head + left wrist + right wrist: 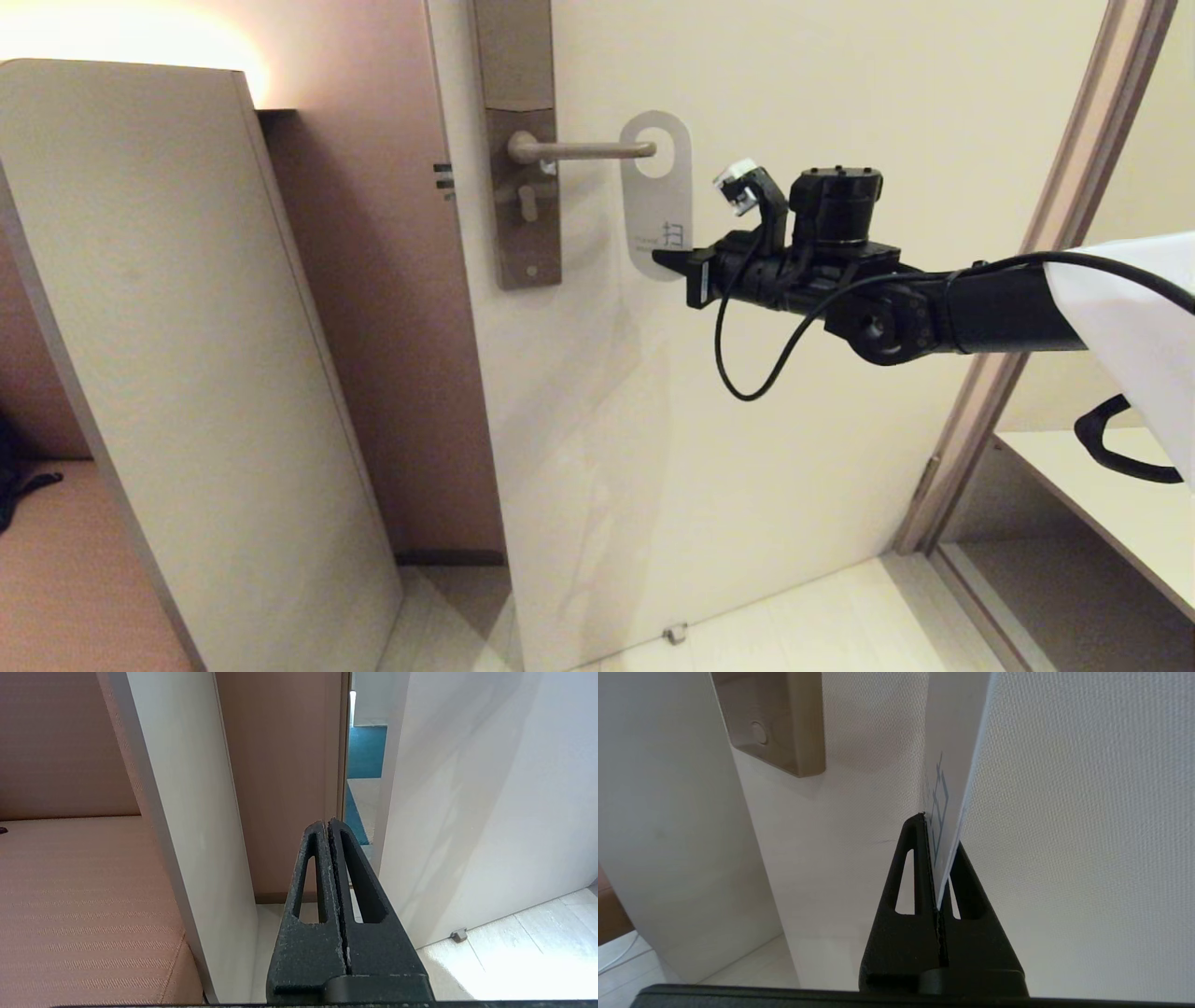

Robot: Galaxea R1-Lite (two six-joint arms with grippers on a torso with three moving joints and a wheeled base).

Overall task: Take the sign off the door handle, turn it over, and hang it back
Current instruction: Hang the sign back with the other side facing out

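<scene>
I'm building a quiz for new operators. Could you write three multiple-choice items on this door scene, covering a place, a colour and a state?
1. Where does the sign hang?
A. on the tip of the door handle
B. on the floor
C. on the lock plate's keyhole

2. Which colour is the sign's face toward the head camera?
A. blue
B. white
C. red

3. What is the right tool doing?
A. hanging open, apart from the sign
B. shut on the sign's lower end
C. gripping the handle

Answers: 1 A, the lever passes through the oval hole. 2 B, the face shows pale white. 3 B, the card sits pinched between the fingers in the right wrist view.
</scene>
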